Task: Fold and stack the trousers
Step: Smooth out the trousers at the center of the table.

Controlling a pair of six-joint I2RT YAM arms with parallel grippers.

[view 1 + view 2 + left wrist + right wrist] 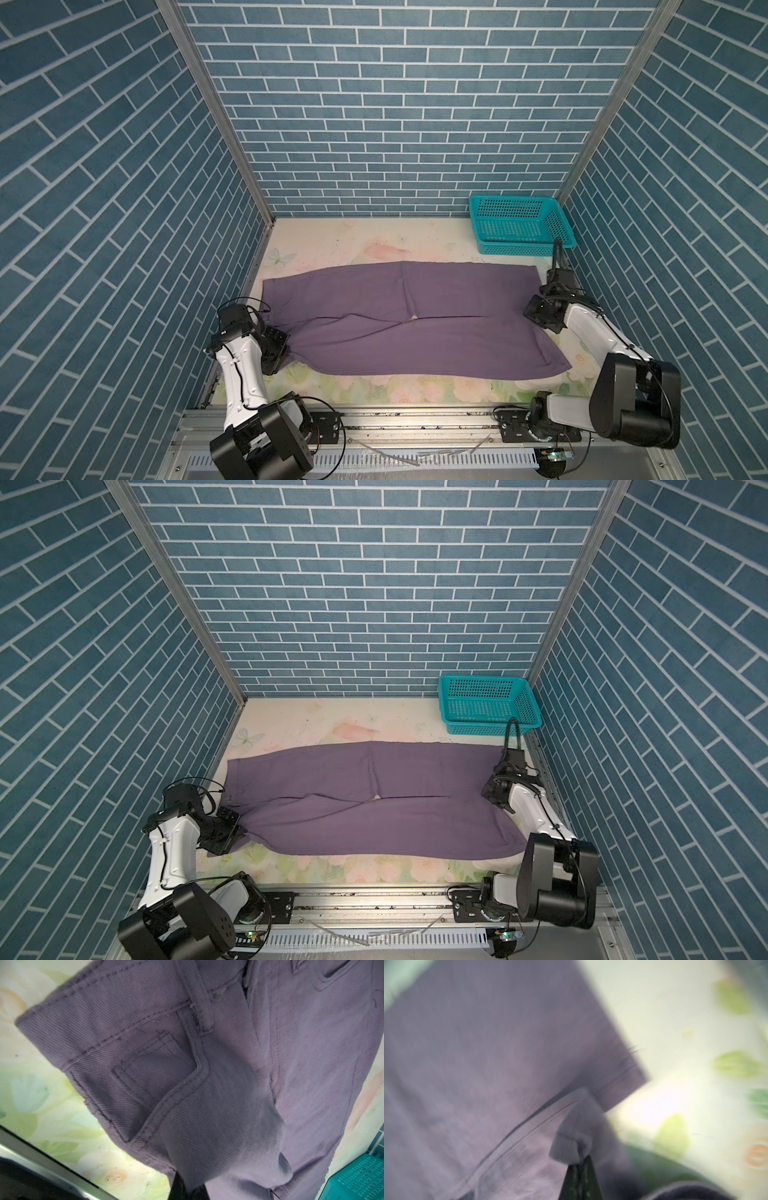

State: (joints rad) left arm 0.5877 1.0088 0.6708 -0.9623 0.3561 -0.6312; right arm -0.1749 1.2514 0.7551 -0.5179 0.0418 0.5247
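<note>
The mauve trousers (415, 320) (374, 800) lie spread across the floral table, waistband to the left and leg hems to the right, in both top views. My left gripper (286, 349) (243, 831) is at the near corner of the waist end. In the left wrist view it (187, 1190) is shut on the trousers (228, 1084) beside a pocket, its tips mostly covered by cloth. My right gripper (532, 313) (487, 791) is at the hem end. In the blurred right wrist view it (581, 1160) is shut on a bunched bit of hem of the trousers (488, 1064).
A teal perforated basket (519, 224) (486, 704) (363, 1178) stands at the back right corner. Blue brick-patterned walls close in three sides. A metal rail (415, 415) with both arm bases runs along the front edge. Bare floral table (374, 241) lies behind the trousers.
</note>
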